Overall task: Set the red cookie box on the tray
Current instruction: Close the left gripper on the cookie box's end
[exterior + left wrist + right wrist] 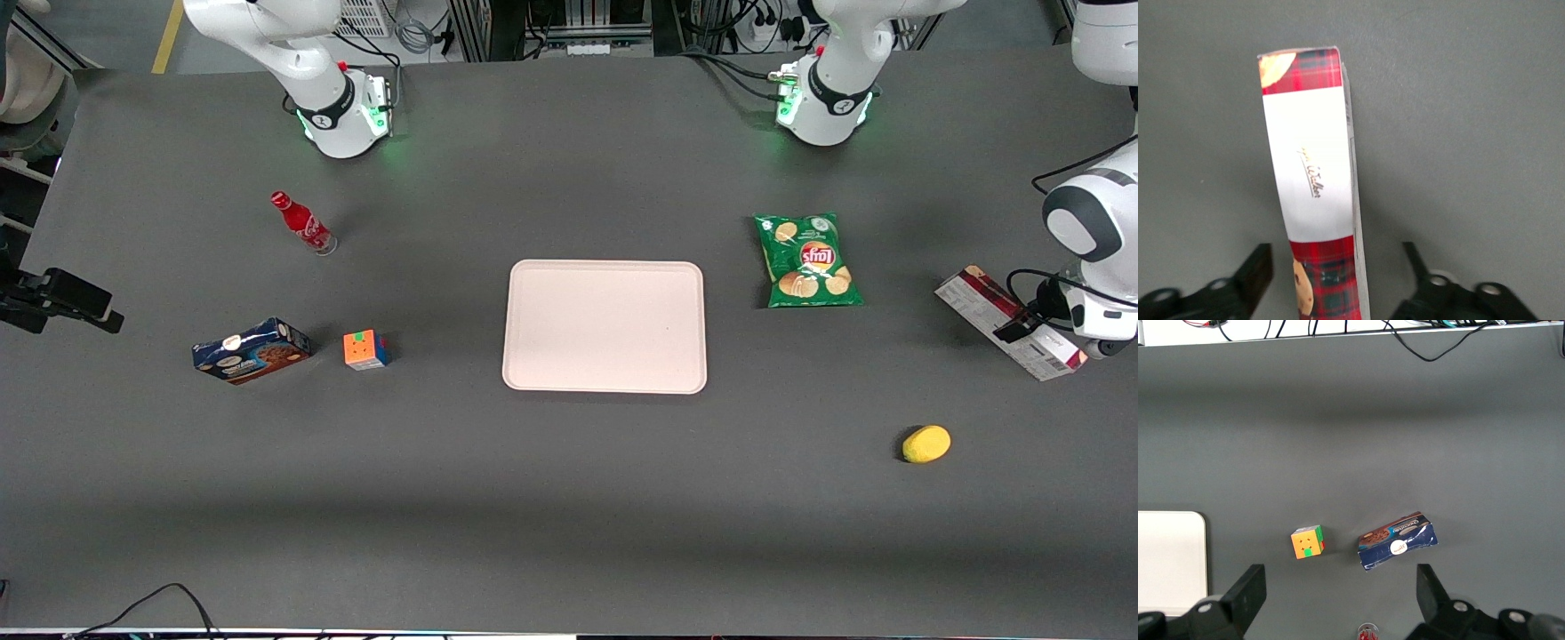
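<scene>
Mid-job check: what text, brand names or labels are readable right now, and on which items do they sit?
"Lay's": red logo on the green chip bag.
Gold script on the white band of the red cookie box: too blurred to read. The open gripper straddles this box.
Print on the box's grey-white side: too small.
Blue cookie box: oval label, unreadable.
Red bottle: white lettering, unreadable.
Tray: no text.

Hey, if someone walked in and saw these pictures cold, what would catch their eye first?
Probably the big pale tray in the middle of the table, with nothing on it. Next, the working arm's gripper at its end of the table, fingers open on either side of the red cookie box, which lies on the table. The green chips bag between box and tray also stands out.
</scene>
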